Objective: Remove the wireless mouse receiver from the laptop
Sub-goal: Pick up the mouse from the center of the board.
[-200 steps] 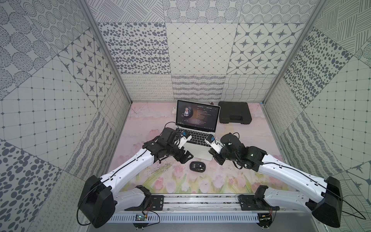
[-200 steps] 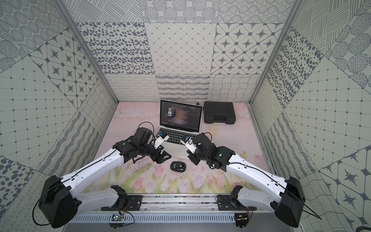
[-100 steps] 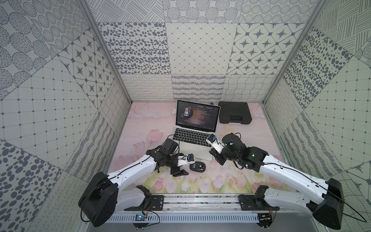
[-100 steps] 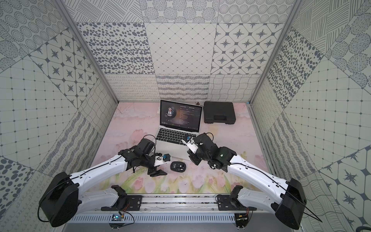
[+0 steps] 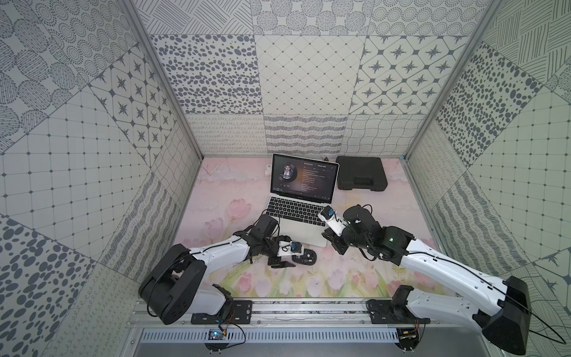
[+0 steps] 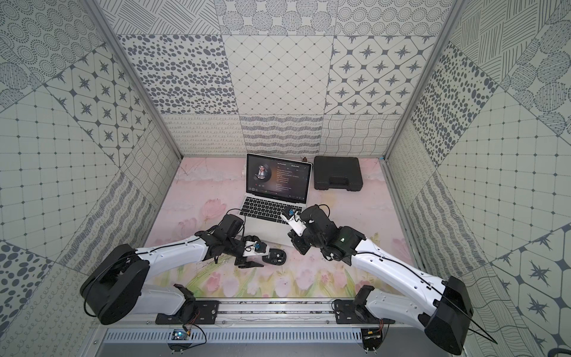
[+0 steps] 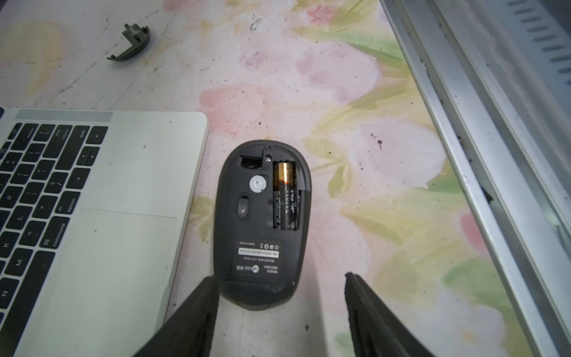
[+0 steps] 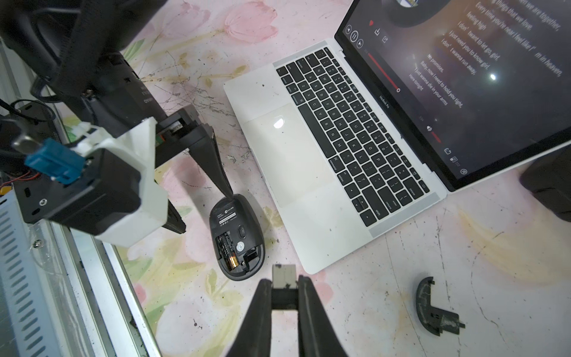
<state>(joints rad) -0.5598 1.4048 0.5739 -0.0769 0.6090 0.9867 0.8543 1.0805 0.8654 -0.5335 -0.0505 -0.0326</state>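
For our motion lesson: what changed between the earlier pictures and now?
The left pincer drew back from the laptop and now stands open around one end of the upturned mouse. The right pincer, shut on the wireless mouse receiver, the laptop and the black case stayed put.

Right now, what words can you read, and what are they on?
"MacBook Pro": below the slim silver laptop's dark screen.
"No promises,": on that screen.
"Baby, now I need to hold you tight,": that screen too.
"command", "option": black laptop keys.
Too small: the white label on the black oval mouse.
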